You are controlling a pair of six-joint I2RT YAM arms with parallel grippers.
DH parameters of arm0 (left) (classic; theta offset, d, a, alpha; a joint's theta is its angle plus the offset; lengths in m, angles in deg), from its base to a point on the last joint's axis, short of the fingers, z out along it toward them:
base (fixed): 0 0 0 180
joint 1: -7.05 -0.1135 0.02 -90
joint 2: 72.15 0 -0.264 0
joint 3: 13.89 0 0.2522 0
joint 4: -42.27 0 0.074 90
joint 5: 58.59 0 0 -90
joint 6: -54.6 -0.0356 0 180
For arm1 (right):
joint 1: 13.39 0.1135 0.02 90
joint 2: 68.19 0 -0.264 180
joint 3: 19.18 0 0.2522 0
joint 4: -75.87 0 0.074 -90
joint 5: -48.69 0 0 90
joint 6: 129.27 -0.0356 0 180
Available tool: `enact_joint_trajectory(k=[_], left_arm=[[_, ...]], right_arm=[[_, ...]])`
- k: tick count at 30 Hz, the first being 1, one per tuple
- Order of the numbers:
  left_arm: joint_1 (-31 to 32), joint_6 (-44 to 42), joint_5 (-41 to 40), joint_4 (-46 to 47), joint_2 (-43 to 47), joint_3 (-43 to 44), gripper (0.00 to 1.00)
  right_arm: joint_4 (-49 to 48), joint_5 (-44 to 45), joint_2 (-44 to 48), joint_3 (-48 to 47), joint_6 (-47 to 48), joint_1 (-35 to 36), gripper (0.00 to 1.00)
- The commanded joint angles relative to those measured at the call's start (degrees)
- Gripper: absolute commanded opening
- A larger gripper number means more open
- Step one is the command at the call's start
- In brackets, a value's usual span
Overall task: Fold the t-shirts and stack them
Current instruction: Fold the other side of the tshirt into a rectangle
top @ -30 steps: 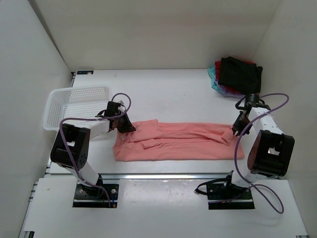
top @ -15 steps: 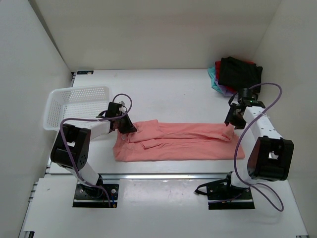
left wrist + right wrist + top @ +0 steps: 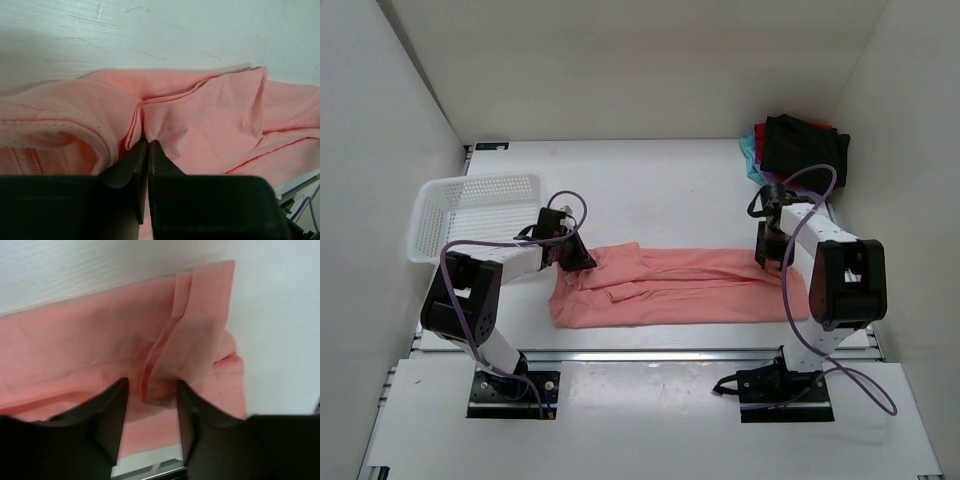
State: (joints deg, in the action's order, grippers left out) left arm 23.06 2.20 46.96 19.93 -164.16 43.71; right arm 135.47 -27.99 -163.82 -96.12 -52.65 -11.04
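Observation:
The salmon-pink t-shirt [image 3: 680,287] lies folded into a long wrinkled strip across the near middle of the table. My left gripper [image 3: 576,258] is shut on a pinch of its cloth at the strip's far left end; the left wrist view shows the fold [image 3: 150,131] clamped between the closed fingers. My right gripper [image 3: 772,258] is open near the strip's far right end, its fingers straddling a raised fold of the shirt [image 3: 160,385]. A stack of folded shirts, black [image 3: 804,150] on top with red, teal and purple edges, sits at the far right.
A white mesh basket [image 3: 472,212] stands at the far left, just behind my left arm. White walls close in the table on three sides. The table's near edge runs just below the pink strip.
My right arm has swung left, from the strip's right tip to a little further in, fingers now over a fold. The left gripper has stayed put, holding the cloth.

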Motion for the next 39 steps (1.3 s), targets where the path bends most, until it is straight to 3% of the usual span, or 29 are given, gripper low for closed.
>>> enact_joint_trajectory(k=[1,2,3,4,12,19,31,35,39], left_arm=[[0.16,0.19,0.80,-0.48,2.19,-0.68,0.14],[0.07,0.19,0.71,-0.56,2.44,-0.51,0.14],[0.07,-0.16,0.97,-0.56,2.27,-0.50,0.15],[-0.01,-0.34,0.54,-0.82,2.44,-0.33,0.15],[-0.37,-0.43,0.19,-1.18,2.10,-0.68,0.04],[-0.98,-0.69,0.53,-1.62,2.62,-0.94,0.03],[-1.42,-1.48,-0.17,-2.05,4.02,-2.17,0.04],[-2.04,-1.92,-0.43,-2.23,4.91,-2.61,0.05],[-1.86,-1.75,-0.52,-2.58,5.69,-3.32,0.04]], right_arm=[[2.76,8.38,-2.01,-3.44,0.82,1.08,0.32],[2.93,8.56,-2.45,-4.05,0.64,1.08,0.12],[3.02,9.00,-2.62,-3.80,0.73,0.64,0.00],[2.94,8.57,-2.97,-4.14,0.38,0.46,0.00],[2.06,7.16,2.55,-4.24,0.11,-7.97,0.00],[-1.37,8.21,3.79,0.42,2.40,-14.82,0.00],[1.79,14.26,0.10,-1.07,2.31,-20.71,0.00],[1.36,11.57,0.62,-1.33,3.02,-23.53,0.00],[2.23,10.93,0.54,-2.39,2.49,-22.83,0.25]])
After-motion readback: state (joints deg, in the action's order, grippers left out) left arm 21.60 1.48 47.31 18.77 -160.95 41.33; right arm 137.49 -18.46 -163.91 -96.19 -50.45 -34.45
